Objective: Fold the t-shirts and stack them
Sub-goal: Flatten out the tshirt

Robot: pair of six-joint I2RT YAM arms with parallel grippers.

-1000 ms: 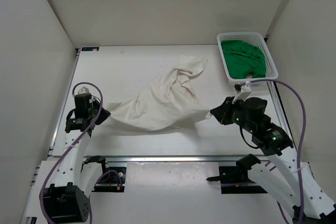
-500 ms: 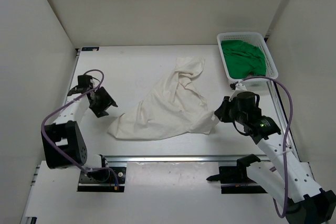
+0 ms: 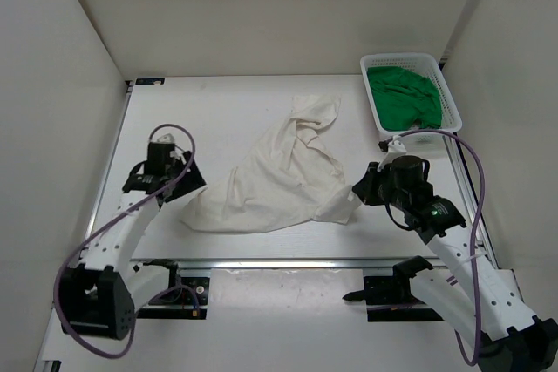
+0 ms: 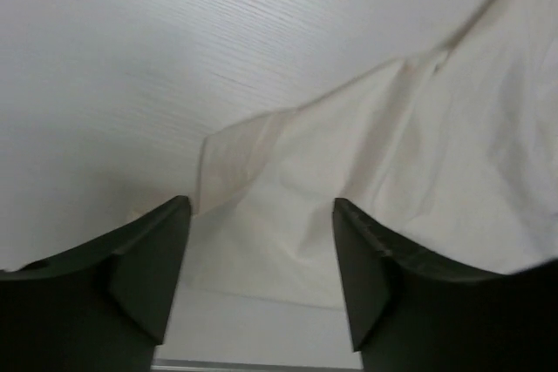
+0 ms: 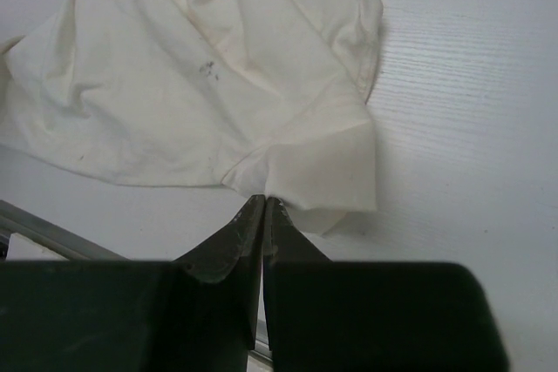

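A white t-shirt (image 3: 279,176) lies crumpled across the middle of the table, running from near left to far right. My left gripper (image 3: 188,184) hovers open just off its near-left corner. In the left wrist view the cloth (image 4: 392,154) spreads beyond the gripper (image 4: 260,215), with nothing between the fingers. My right gripper (image 3: 355,191) is shut on the shirt's near-right edge. The right wrist view shows the gripper (image 5: 264,202) pinching the folded hem of the shirt (image 5: 200,67). A green t-shirt (image 3: 403,98) lies bunched in the basket.
The white mesh basket (image 3: 398,58) stands at the far right corner against the right wall. A metal rail (image 3: 305,263) runs along the table's near edge. White walls close in the left, back and right sides.
My left gripper opened and let go of the shirt's left corner; the stretched cloth slumped onto the table. The left arm then swung back toward that corner. The right gripper moved lower and slightly sideways.
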